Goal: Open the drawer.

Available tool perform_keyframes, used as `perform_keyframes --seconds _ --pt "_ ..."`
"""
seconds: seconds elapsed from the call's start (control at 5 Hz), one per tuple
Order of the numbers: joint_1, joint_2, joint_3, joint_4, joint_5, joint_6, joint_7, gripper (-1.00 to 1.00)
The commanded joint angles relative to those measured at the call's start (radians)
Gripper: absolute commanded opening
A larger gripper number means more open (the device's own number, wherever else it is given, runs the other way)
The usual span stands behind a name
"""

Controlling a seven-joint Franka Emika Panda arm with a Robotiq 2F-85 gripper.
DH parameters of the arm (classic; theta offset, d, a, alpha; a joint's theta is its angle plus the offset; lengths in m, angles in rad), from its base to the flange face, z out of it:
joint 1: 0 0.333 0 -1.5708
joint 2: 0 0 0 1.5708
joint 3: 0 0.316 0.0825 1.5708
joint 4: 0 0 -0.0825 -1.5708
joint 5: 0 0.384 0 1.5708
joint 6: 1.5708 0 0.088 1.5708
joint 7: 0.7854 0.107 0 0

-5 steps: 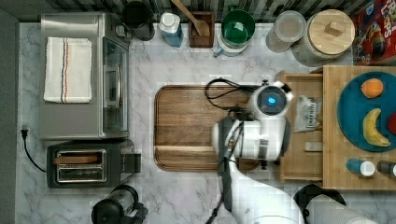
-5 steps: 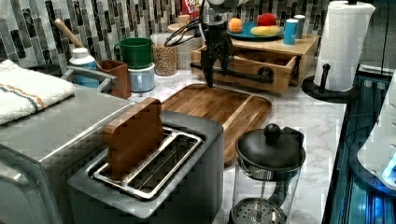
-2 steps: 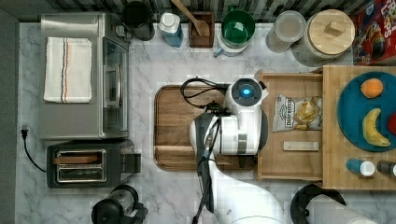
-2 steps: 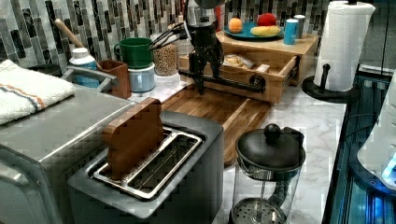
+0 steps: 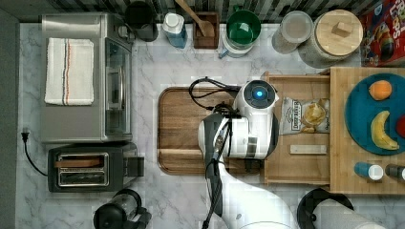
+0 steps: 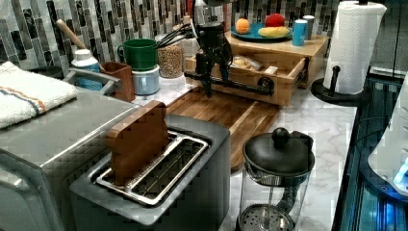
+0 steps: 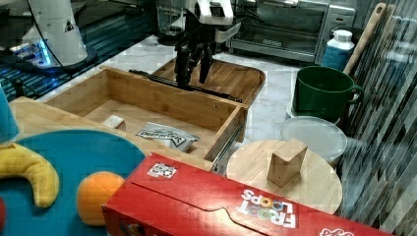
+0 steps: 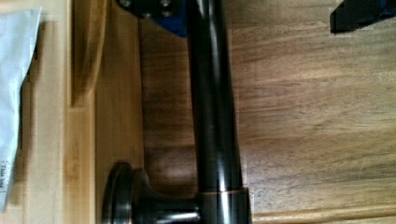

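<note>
Directly below end effector (image 7: 193, 69): drawer (image 7: 162, 105) handle, drawer pulled out.

Open tray (image 5: 184, 129) w/ free room before drawer (image 7: 147, 105); jars (image 5: 329, 36) & mug (image 5: 242, 27) prob. crowding behind.

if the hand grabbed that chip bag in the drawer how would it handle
The chip bag looks thin and crinkled, so it would probably flex and crumple rather than hold shape. It lies flat in the drawer, so it likely weighs little and slides easily on the smooth wood. Its glossy film may slip in a light pinch.
</note>
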Motion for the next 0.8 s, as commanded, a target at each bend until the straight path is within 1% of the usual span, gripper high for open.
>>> perform_keyframes --seconds 0.2,0.8 --pt "0.078 -0.024 0.096 0.043 0.023 -0.025 0.048 1.00" --pt "0.073 -0.024 0.101 0.043 0.021 -0.026 0.050 1.00"
